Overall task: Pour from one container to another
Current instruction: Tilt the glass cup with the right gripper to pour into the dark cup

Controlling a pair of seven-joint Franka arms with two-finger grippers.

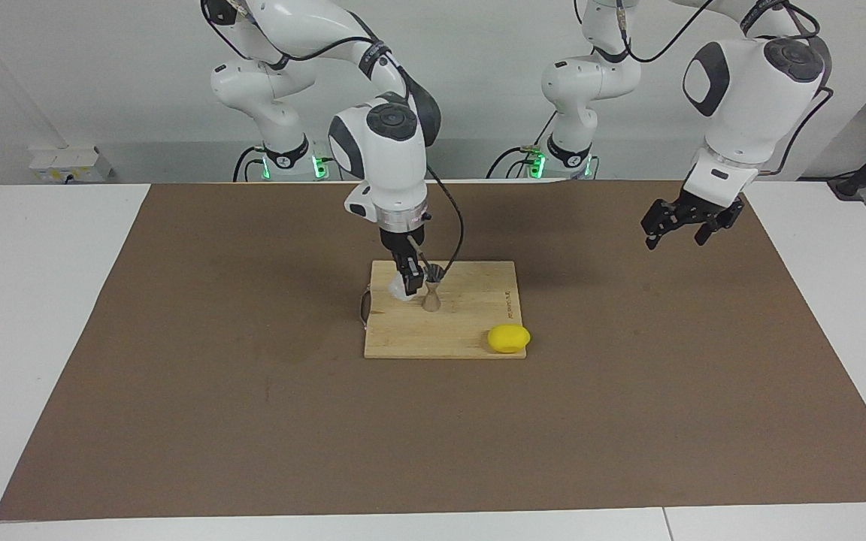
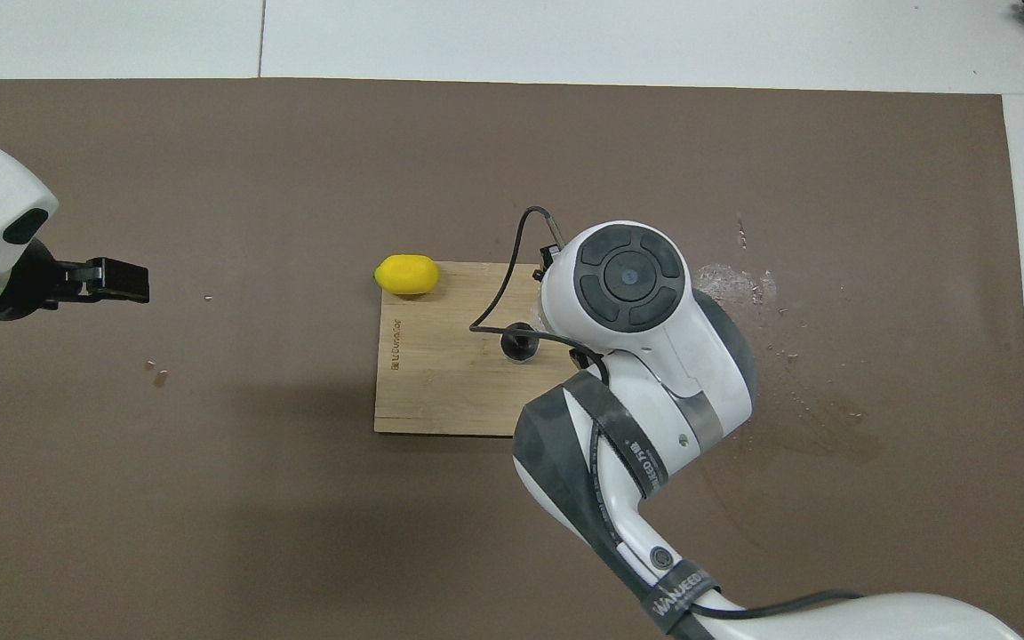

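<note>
A silver hourglass-shaped jigger stands upright on a wooden cutting board; from overhead its dark round top shows. My right gripper is shut on the small clear glass tumbler and holds it low over the board, right beside the jigger's upper cone, toward the right arm's end of the table. The right arm hides the tumbler in the overhead view. My left gripper is open and empty, and waits in the air over the mat toward the left arm's end; it also shows in the overhead view.
A yellow lemon lies at the board's corner farthest from the robots, toward the left arm's end, also in the overhead view. Small clear spilled drops are scattered on the brown mat beside the board, toward the right arm's end.
</note>
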